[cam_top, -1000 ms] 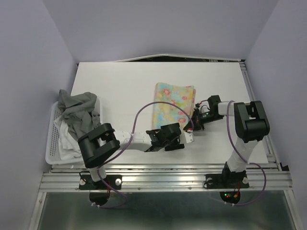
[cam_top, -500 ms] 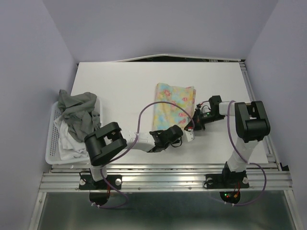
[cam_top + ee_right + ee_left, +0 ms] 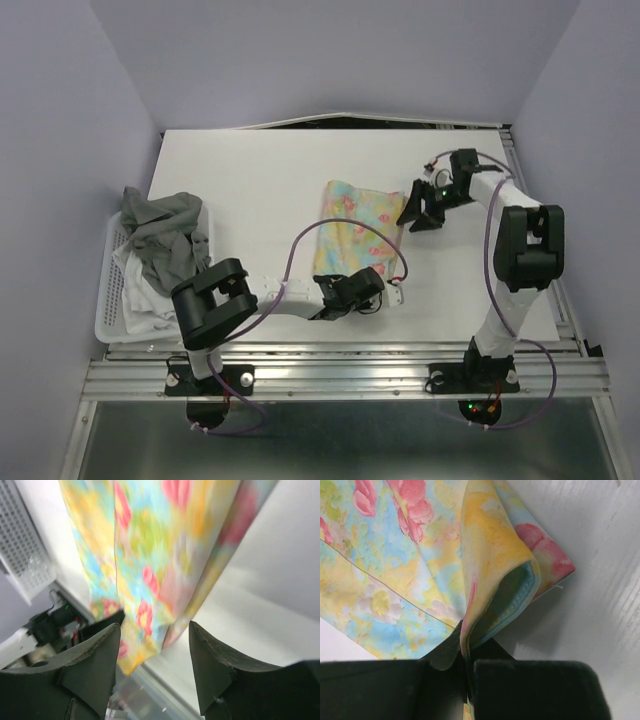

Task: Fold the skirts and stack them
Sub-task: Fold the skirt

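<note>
The floral skirt (image 3: 355,222) lies folded on the table's middle. My left gripper (image 3: 380,288) sits at the middle of its near edge. In the left wrist view the left gripper (image 3: 467,662) is shut on a raised fold of the floral skirt (image 3: 420,555). My right gripper (image 3: 415,218) hovers just off the skirt's far right edge. Its jaws stand open and empty in its wrist view (image 3: 152,645), with the floral skirt (image 3: 150,540) beyond them. The grey skirt (image 3: 165,232) is heaped on the white skirt (image 3: 140,290) at the left.
A white slatted basket (image 3: 108,318) holds the grey and white skirts at the table's left edge. The table's metal rail (image 3: 340,350) runs along the near edge. Purple cables loop over both arms.
My right gripper opened, let go of the skirt's right edge and moved up and away toward the far right. My left gripper shut on the middle of the floral skirt's near edge.
</note>
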Controlling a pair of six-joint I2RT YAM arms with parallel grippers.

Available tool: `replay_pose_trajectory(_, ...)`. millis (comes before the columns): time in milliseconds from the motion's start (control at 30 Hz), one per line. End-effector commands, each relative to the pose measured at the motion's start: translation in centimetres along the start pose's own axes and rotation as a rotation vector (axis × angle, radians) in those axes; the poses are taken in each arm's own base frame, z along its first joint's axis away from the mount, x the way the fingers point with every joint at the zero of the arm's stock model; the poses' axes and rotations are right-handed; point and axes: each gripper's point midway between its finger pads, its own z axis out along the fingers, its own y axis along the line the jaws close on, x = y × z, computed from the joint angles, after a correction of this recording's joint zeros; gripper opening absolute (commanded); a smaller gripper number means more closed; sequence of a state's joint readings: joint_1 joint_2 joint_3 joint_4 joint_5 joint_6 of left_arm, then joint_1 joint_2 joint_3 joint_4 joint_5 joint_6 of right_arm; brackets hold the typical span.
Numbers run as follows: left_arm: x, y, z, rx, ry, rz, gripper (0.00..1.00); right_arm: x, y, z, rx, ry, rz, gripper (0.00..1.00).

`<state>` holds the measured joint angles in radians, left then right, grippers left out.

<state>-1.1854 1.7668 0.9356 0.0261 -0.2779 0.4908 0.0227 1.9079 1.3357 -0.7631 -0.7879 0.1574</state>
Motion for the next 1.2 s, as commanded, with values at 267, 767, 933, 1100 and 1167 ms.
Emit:
replay_pose_trajectory(267, -0.3, -2.3, -2.8, 0.141, 0.024, -0.021, 0.0, -13.7, 5.7, 0.8, -0.203, -0.232, -0.215, 0.59)
replay_pose_trajectory(767, -2.4, 0.0, -6.0, 0.125, -0.001, -0.042, 0.0, -5.0, -2.4, 10.5, -0.206, -0.057, -0.078, 0.5)
replay_pose_trajectory(933, -3.9, 1.0, -8.0, 0.143, -0.023, -0.038, 0.0, -3.3, -3.2, 11.0, -0.184, -0.032, -0.109, 0.5)
replay_pose_trajectory(1100, -5.3, 2.8, -9.6, 0.127, -0.033, -0.005, 0.0, -1.8, -3.4, 11.1, -0.167, 0.001, -0.143, 0.5)
replay_pose_trajectory(1167, -6.1, 3.8, -10.4, 0.12, -0.043, 0.005, 0.0, -0.4, -3.5, 11.7, -0.159, 0.035, -0.168, 0.49)
